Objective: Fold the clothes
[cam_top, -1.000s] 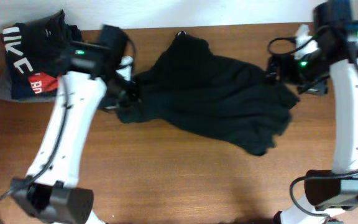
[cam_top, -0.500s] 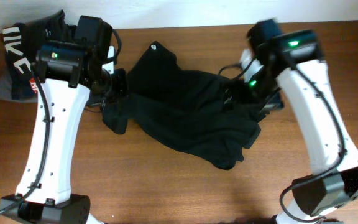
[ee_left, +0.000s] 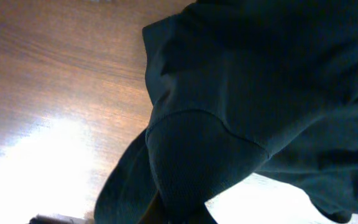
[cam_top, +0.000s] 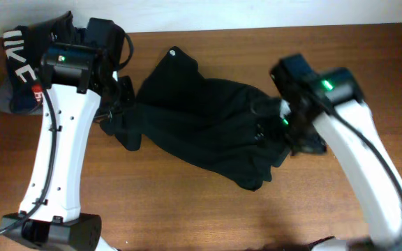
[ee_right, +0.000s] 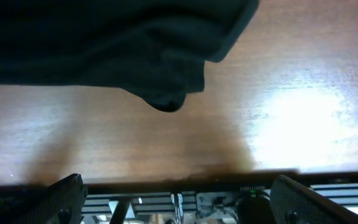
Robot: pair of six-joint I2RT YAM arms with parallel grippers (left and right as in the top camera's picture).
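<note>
The black garment (cam_top: 208,125) lies crumpled across the middle of the wooden table, with its small white round logo (cam_top: 172,51) at the far edge. My left gripper (cam_top: 119,104) is at the garment's left end. In the left wrist view the black fabric (ee_left: 229,93) runs down into the jaws and hides the fingers, so the gripper is shut on the garment. My right gripper (cam_top: 292,136) is at the garment's right edge. In the right wrist view its fingers (ee_right: 182,202) are spread wide and empty, with the garment's hem (ee_right: 135,62) ahead of them.
A folded dark garment with big white letters (cam_top: 26,56) sits at the far left on top of a grey (cam_top: 2,97) folded garment. The table's edge (ee_right: 179,177) shows in the right wrist view.
The garment has been dragged left and bunched up. My right arm swung left, then down towards the front, and its fingers are off the fabric. My left arm shifted slightly left.
</note>
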